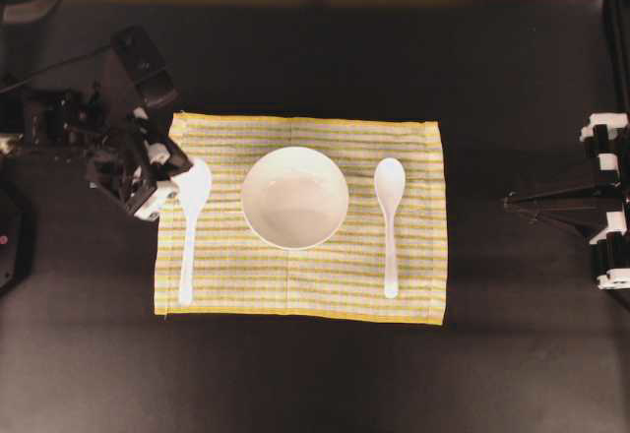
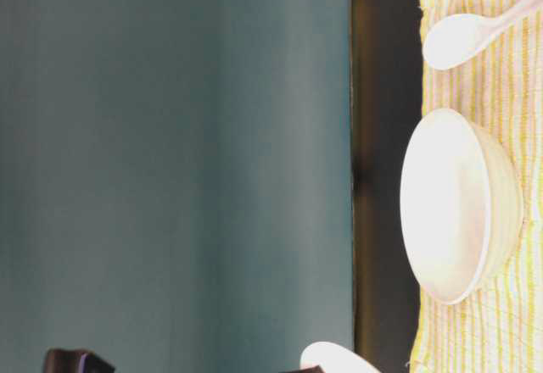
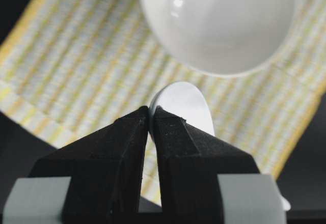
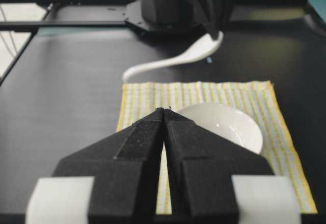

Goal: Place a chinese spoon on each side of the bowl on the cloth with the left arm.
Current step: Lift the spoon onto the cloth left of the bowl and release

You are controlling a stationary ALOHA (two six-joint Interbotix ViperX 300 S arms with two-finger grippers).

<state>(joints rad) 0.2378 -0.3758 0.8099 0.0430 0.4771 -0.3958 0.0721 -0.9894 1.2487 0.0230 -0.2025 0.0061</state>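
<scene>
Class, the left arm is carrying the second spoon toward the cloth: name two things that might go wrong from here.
1. The left gripper pinches the held spoon only at its scoop rim, so the long handle, raised above the table, may swing or slip.
2. The bowl sits close beside the drop spot on the cloth; the scoop might knock it.

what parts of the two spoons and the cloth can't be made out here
- Held spoon, left wrist view: the left gripper hides its scoop edge and handle.
- Placed spoon, table-level view: handle cut off by the frame edge.
- Cloth, right wrist view: near part hidden behind the right gripper.
</scene>
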